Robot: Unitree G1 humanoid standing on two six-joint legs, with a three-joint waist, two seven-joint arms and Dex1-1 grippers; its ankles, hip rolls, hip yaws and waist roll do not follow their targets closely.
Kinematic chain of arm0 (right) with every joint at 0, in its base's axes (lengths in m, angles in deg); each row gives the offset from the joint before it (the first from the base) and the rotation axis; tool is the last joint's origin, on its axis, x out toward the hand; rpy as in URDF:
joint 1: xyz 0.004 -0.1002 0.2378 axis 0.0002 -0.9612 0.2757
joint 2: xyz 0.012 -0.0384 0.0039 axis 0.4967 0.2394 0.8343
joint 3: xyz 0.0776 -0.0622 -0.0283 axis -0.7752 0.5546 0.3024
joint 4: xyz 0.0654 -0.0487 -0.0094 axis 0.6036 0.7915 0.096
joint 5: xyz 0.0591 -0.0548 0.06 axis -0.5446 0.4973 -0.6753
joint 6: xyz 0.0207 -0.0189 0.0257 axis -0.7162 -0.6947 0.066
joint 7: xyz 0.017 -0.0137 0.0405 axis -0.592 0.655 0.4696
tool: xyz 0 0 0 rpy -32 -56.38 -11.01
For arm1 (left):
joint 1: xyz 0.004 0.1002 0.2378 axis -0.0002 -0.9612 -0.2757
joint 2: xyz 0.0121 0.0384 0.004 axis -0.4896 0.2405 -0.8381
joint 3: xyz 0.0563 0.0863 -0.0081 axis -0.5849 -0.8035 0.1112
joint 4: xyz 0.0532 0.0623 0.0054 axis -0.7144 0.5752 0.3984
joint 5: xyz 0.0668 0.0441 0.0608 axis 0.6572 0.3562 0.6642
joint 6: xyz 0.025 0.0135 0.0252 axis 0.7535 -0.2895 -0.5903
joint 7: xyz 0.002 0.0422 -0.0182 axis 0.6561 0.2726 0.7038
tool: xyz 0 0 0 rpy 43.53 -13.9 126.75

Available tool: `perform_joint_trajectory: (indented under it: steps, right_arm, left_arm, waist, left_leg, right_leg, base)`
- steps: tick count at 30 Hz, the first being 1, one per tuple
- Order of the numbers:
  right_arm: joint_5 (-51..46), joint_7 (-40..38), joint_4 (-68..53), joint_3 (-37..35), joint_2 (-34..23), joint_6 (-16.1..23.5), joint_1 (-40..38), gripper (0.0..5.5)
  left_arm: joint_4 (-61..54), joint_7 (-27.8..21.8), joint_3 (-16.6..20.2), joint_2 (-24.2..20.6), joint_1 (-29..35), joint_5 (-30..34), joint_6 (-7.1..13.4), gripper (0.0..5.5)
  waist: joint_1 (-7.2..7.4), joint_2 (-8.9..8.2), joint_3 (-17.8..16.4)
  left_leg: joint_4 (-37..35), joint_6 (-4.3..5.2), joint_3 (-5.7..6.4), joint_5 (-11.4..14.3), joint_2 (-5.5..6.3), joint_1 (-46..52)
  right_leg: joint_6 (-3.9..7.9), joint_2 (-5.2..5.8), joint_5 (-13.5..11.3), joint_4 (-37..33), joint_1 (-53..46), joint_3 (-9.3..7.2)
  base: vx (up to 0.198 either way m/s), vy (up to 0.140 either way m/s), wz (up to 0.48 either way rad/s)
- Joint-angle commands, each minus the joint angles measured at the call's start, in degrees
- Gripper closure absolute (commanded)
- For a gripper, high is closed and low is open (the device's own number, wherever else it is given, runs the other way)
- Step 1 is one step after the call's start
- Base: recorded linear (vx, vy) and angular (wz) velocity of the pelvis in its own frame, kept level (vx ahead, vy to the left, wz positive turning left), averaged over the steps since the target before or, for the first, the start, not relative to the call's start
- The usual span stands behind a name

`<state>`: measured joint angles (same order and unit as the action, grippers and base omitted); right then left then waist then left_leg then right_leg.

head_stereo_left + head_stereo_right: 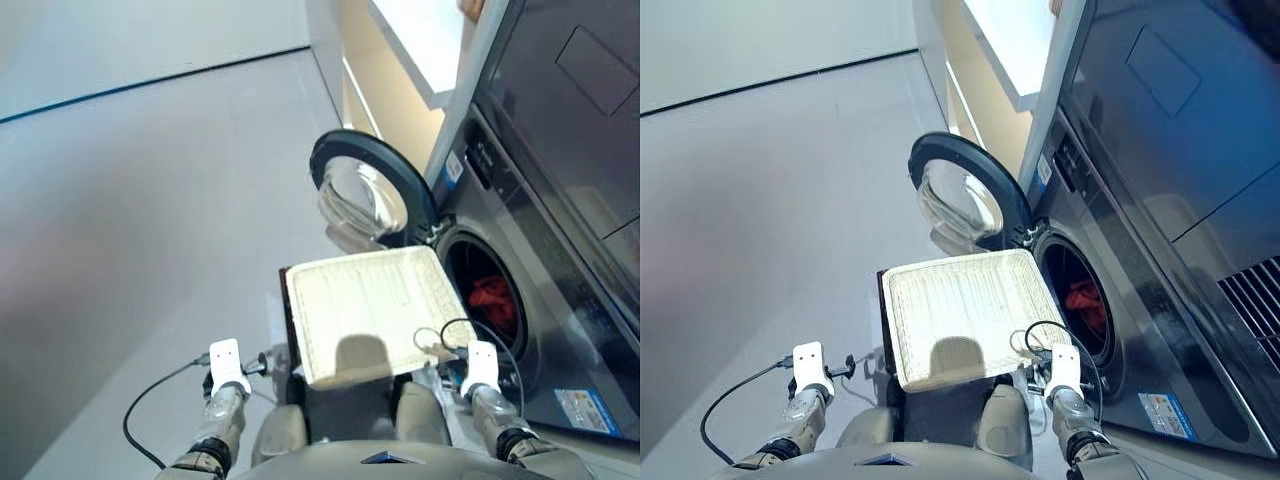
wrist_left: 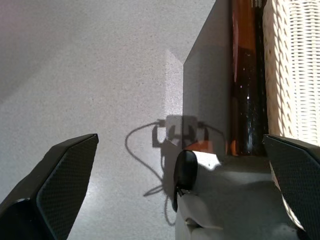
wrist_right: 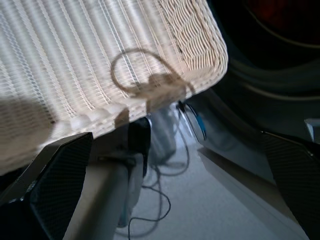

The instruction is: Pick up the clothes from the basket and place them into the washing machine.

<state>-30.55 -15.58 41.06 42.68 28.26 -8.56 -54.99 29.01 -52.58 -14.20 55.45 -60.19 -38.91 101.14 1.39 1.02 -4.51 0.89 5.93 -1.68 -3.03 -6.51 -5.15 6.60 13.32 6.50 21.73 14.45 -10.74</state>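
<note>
Below, each part of the scene as seen from my head and wrists.

Basket: the cream-white woven basket [image 1: 365,310] sits on a dark stand straight before me, between my two arms; its bare wicker floor shows no garment.
Washing machine: the dark grey washing machine [image 1: 560,330] stands to my right, its drum hole just beside the basket's right rim.
Door: the round black-rimmed glass door [image 1: 365,190] is swung wide, beyond the basket's far edge.
Clothes: a coral red garment [image 1: 492,300] lies inside the drum; I cannot make out the navy or black ones.
Labels: a blue sticker [image 1: 588,408] sits low on the machine's front, its writing too small to read.
Left gripper: my left gripper [image 2: 175,195] hangs over the floor left of the stand, fingers spread wide, holding nothing.
Right gripper: my right gripper [image 3: 175,200] hangs near the basket's right corner, fingers spread wide, holding nothing.
</note>
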Motion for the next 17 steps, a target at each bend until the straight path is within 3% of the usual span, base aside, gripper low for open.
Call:
perform_joint_trajectory:
  steps: [1,17]
  right_arm:
    - [3.3,0.0,0.5,-0.5,1.2,0.0,1.8,0.00]
    - [3.2,-0.2,0.9,-0.4,2.5,-0.5,1.1,0.00]
  left_arm:
    - [-0.7,-0.7,1.2,-1.3,1.8,2.6,0.5,0.00]
    - [-1.5,-0.5,0.9,-0.1,0.7,1.9,-0.4,0.00]
  waist:
    - [0.01,-1.90,-2.1]
    - [0.18,-1.83,0.2]
  left_leg:
    - [4.2,1.09,-1.81,5.2,0.06,4.4]
    - [4.1,0.31,-1.97,6.0,0.00,7.9]
  right_leg:
    - [4.27,0.75,-11.1,-13.1,-6.4,-1.55]
    - [3.89,0.31,-9.6,-12.7,-10.4,-1.89]
  base:
    - [0.055,0.003,0.036]
    - [0.000,0.000,0.000]
